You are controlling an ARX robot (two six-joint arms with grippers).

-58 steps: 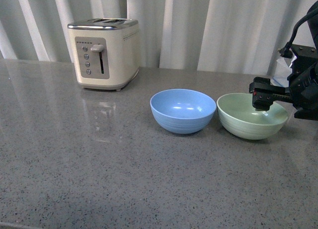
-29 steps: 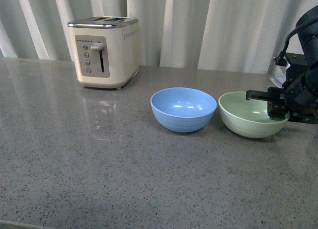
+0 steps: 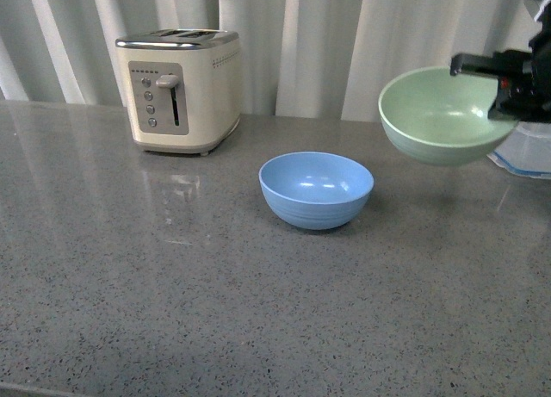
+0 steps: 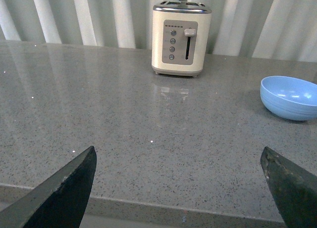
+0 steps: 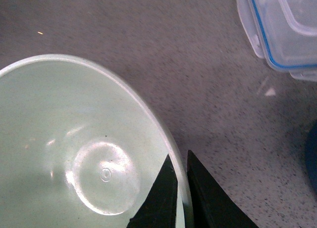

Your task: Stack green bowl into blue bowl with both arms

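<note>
The blue bowl (image 3: 316, 189) stands upright and empty on the grey counter, centre of the front view; it also shows in the left wrist view (image 4: 290, 97). My right gripper (image 3: 504, 80) is shut on the rim of the green bowl (image 3: 441, 113) and holds it in the air, to the right of the blue bowl and well above the counter. In the right wrist view the fingers (image 5: 163, 198) pinch the green bowl's rim (image 5: 74, 154). My left gripper (image 4: 181, 188) is open and empty over the counter's front edge, far from both bowls.
A cream toaster (image 3: 181, 89) stands at the back left of the counter (image 3: 172, 285). A clear blue-rimmed container (image 3: 527, 147) sits at the right edge behind the green bowl, also in the right wrist view (image 5: 282, 30). Curtains hang behind.
The right gripper closed on the green bowl's rim and lifted it off the counter, straight up by about a bowl's height. The blue bowl and left gripper stayed put.
</note>
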